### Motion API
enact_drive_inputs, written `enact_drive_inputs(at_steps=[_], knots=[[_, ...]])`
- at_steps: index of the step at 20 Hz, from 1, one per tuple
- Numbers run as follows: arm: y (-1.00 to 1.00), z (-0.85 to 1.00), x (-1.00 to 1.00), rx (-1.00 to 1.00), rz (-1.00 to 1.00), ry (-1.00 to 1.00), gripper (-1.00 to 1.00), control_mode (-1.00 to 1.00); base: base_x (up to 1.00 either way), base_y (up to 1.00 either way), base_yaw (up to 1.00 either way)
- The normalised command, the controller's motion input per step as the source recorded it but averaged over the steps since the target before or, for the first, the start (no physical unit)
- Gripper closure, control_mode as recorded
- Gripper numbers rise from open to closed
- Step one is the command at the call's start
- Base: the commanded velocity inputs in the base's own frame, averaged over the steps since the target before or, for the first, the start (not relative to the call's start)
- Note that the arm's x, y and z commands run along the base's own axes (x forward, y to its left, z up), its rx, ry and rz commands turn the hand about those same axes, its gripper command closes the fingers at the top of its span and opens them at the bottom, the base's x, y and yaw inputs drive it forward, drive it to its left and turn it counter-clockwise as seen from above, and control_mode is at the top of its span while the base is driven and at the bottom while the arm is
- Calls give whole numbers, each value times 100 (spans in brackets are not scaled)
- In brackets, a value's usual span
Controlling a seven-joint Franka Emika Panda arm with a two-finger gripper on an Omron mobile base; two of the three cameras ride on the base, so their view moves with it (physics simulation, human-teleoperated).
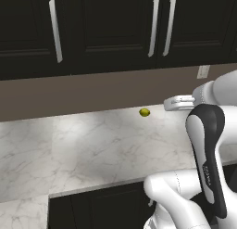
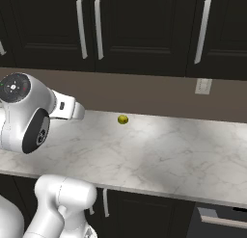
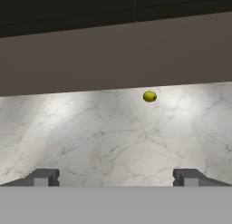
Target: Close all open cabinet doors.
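A: How are the fingers [image 3: 116, 177] seen to stand?

B: They are spread wide in the hand view, one dark tip [image 3: 43, 177] at the lower left and the other at the lower right, with nothing held between them. Bare marble is seen in the gap.

A: Where are the cabinet doors [image 1: 115, 24] found?

B: They are mounted on the wall above the bench [image 1: 92, 149], across the top of both base views. Three slim silver bar handles [image 1: 153, 28] are counted in the left base view: one alone at the left, two close together at the right. In the right base view the paired handles [image 2: 98, 29] are seen left of centre and a single one at the right. The doors in view are seen lying flush with one another; no door is seen standing out from the row. Only the lower edges of the doors [image 3: 136, 5] are caught in the hand view.

A: What is seen on the bench?

B: A small yellow-green fruit [image 1: 145, 112] is seen near the back, just in front of the brown wall [image 2: 144, 95]. It is well apart from the fingers. A white wall outlet [image 2: 203, 86] is set in that wall to the right.

A: And the arm?

B: The white arm [image 1: 208, 144] is raised over the front edge of the bench, with the hand pointed toward the wall. Dark lower cabinets [image 1: 102, 207] are seen beneath the bench.
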Motion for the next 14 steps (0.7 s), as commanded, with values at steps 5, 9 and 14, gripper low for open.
enact_drive_inputs(at_steps=[5,9,14], knots=[[0,0,0,0,0,0,-100,100,-19,-15,-2],[0,0,0,0,0,0,-100,100,-34,-52,0],[0,0,0,0,0,0,-100,100,-39,-48,1]])
